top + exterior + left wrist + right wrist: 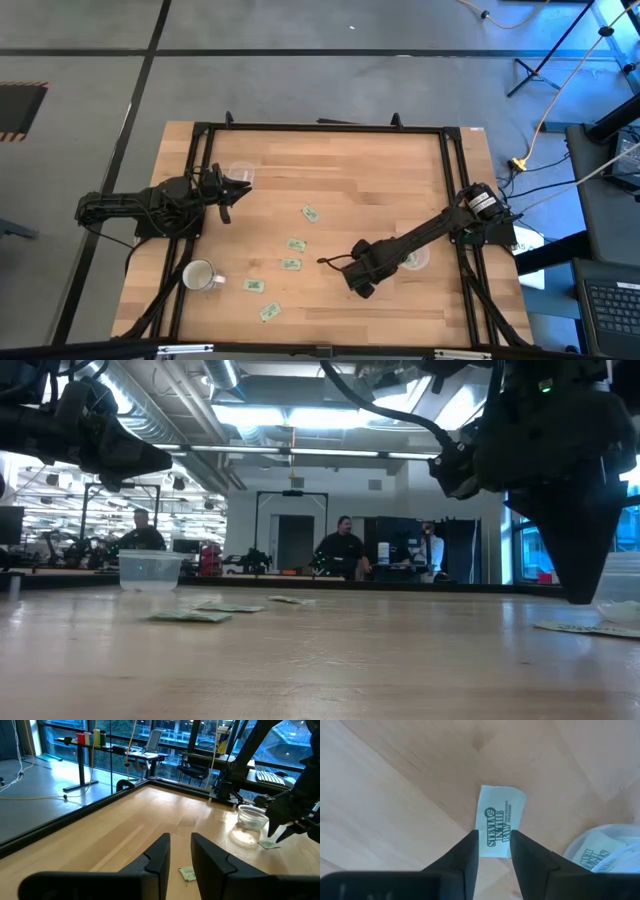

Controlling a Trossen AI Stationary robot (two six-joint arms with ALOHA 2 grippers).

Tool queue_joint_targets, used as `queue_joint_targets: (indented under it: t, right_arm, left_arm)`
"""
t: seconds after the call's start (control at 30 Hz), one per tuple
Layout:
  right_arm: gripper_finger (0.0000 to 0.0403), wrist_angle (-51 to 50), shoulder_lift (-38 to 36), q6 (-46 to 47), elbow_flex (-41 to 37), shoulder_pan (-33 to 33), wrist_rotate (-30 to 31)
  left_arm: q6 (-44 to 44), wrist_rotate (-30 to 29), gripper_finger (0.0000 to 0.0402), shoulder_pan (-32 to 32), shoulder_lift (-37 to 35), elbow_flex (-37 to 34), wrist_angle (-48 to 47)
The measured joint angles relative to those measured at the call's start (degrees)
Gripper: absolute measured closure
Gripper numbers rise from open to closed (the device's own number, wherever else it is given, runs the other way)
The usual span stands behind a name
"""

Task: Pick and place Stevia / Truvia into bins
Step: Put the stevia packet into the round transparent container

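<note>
Several pale green Stevia sachets [291,264] lie flat on the wooden table between the arms. My right gripper [494,840] is open and points down over one sachet [501,817], its fingertips astride that sachet's near end. In the low view the fingertips stand just above the table, with the sachet [590,628] flat below them. A clear bin [413,259] stands beside this gripper and holds a sachet [592,851]. My left gripper [226,197] is open and hovers near the second clear bin [240,175], holding nothing.
A white mug [200,276] stands near the table's near left corner, with sachets [255,285] close by. A black frame [320,128] runs along the table's edges. Bare wood lies between the arms toward the far edge. People sit in the room beyond the table.
</note>
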Motion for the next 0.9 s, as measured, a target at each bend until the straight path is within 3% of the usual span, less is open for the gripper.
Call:
queue_joint_targets:
  t: [0.47,0.9]
  right_arm:
    - [0.0219,0.6,0.8,0.0,0.0,0.0,0.0]
    - [0.0208,1.6,3.2,-1.5,-0.5,-0.1,0.0]
  left_arm:
    - [0.0,0.0,0.0329,0.0,0.0,0.0,0.0]
    - [0.0,0.0,0.0329,0.0,0.0,0.0,0.0]
